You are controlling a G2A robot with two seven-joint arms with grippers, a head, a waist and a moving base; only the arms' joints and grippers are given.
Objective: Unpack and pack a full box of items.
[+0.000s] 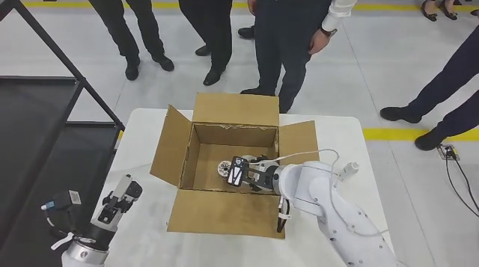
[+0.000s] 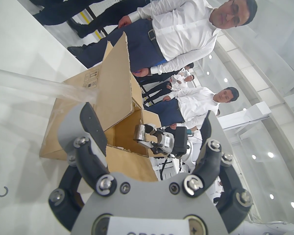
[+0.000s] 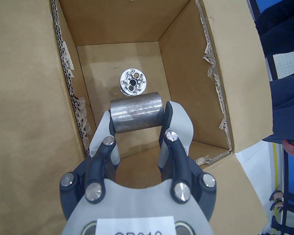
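Right gripper (image 3: 137,121), jaws pinching a steel cylinder (image 3: 136,112), hangs over the open box (image 3: 112,20). One flanged part (image 3: 133,82) lies on its floor. Left gripper (image 2: 149,113) idles beside it, jaws spread. Box near-empty; unpacking or packing undetermined.

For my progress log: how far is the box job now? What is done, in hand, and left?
Done: the cardboard box stands with flaps open. In hand: the right gripper is shut on a metal cylinder above the box floor. Left: a round holed metal part lies on that floor; the left gripper is open beside the box. Unpacking or packing: unclear.
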